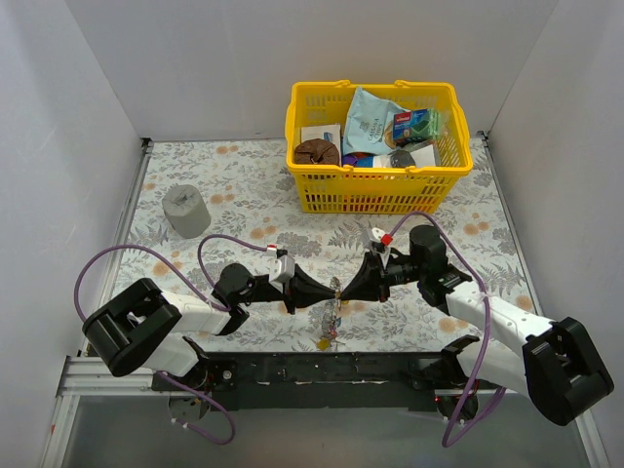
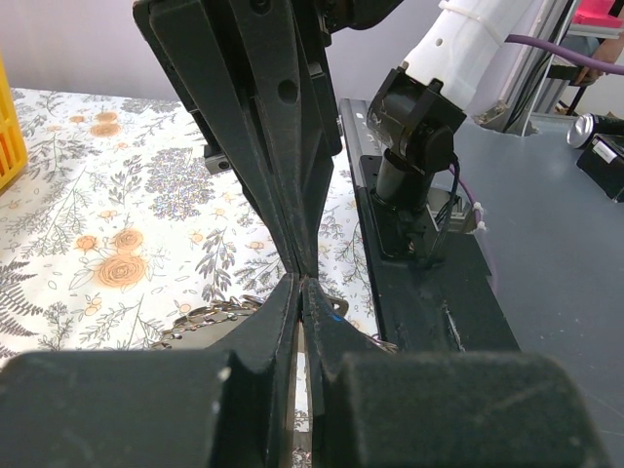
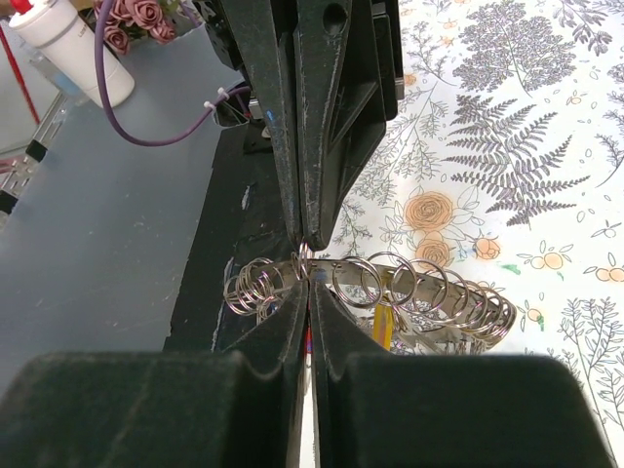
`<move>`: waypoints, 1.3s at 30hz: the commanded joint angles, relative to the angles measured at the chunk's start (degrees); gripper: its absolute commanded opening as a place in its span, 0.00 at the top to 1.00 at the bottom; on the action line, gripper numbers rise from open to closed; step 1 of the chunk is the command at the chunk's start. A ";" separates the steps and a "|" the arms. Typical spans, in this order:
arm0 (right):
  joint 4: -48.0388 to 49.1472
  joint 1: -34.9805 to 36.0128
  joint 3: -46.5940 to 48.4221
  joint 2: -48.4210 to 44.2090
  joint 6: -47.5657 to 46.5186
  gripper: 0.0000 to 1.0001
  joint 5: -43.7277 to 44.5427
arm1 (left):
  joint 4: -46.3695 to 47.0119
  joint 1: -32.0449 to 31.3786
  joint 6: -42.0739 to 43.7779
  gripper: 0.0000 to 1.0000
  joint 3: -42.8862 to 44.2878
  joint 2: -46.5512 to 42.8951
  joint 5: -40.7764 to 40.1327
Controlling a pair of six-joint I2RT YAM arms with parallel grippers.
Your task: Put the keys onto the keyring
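Meeting tip to tip above the near middle of the flowered surface [image 1: 234, 195], the two arms hold the keyring [image 1: 334, 290] up between them. The left pincer [image 1: 322, 289] reaches in from the left and the right pincer [image 1: 349, 289] from the right, so that their points almost touch. Both are clenched: in each wrist view the fingers press together with only a thin slit between them, and thin silver metal sits in that slit. Both pinch the keyring at nearly the same spot on its rim, though the exact contact is hidden by the black fingers.

The keyring stands on edge, off the surface, and shows as a narrow sliver from above. In the right wrist view a row of small silver rings [image 3: 409, 288] runs along its curve to the right of the grip, and a tighter bunch of them [image 3: 249, 288] gathers just to the left. The keys [image 1: 327, 333] hang below the grip in a small cluster, close to the near edge of the surface; whether they touch it cannot be told. One yellow key head [image 3: 383, 327] shows among the rings.

Farther back stands a yellow basket [image 1: 375, 200] filled with packets and other goods, well apart from the arms. A grey block [image 1: 185, 211] sits at the left, also well apart.
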 commanded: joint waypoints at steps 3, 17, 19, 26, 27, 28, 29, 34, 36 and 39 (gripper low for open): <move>3.37 0.55 0.67 0.32 0.98 0.96 -1.23 | 9.86 0.41 -0.39 1.00 1.67 -0.56 0.16; 2.93 0.55 -1.00 0.05 0.63 0.99 -0.71 | 9.77 0.41 -0.21 1.00 1.41 -1.61 -0.28; 2.93 0.64 -1.26 0.05 0.63 0.99 -0.79 | 9.51 0.41 -0.12 1.00 1.32 -2.05 -0.37; 2.58 0.55 -2.23 -0.03 0.10 0.99 -0.53 | 9.07 0.41 -0.04 1.00 1.41 -2.49 -0.11; 2.40 0.64 -2.14 -0.29 0.10 0.99 -0.53 | 9.07 0.41 -0.12 1.00 1.41 -2.58 -0.02; 2.23 0.55 -2.05 -0.65 0.10 0.99 -0.44 | 9.07 0.41 -0.12 1.00 1.41 -2.49 -0.02; 1.97 0.55 -1.88 -1.52 -0.07 0.99 -0.09 | 9.07 0.41 -0.04 1.00 1.41 -2.49 0.07; -2.25 0.55 -0.47 -4.95 -2.79 0.69 1.93 | 8.72 0.41 -0.12 1.00 1.41 -2.75 0.16; -2.78 0.55 -0.38 -5.92 -2.97 0.63 2.54 | 8.54 0.41 -0.12 1.00 1.50 -2.84 0.33; -2.96 0.55 -0.21 -6.36 -2.98 0.59 2.90 | 8.10 0.41 0.05 1.00 1.41 -3.19 0.51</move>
